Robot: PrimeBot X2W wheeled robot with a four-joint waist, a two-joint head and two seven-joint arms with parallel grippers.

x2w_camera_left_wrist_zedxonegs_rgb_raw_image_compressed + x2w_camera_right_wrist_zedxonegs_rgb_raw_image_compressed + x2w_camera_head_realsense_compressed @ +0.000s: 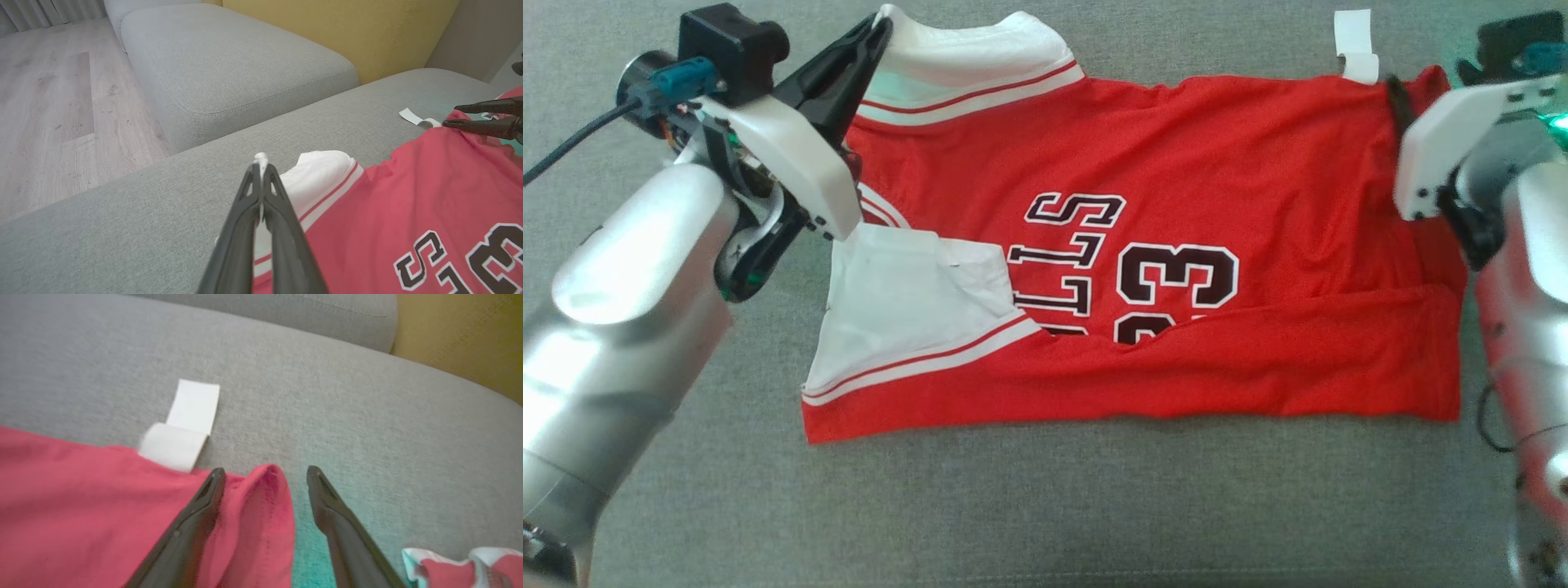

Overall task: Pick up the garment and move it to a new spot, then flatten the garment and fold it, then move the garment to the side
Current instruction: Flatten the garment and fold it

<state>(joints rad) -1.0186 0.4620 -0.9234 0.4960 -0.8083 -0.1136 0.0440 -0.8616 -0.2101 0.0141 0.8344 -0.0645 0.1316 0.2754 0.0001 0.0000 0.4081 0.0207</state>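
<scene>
Red jersey, half-folded on couch

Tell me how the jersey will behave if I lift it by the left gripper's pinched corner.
Probably floppy: the jersey lies folded and rumpled, so it should sag and drape. Likely light, being thin fabric. With the left gripper shut on white trim and the right gripper open, it may swing unevenly.

I seem to be working in a home living room. There is a grey fabric sofa seat, a second grey cushion beside it, a yellow upholstered back, pale wood-plank floor, and curtains reaching the floor.
</scene>
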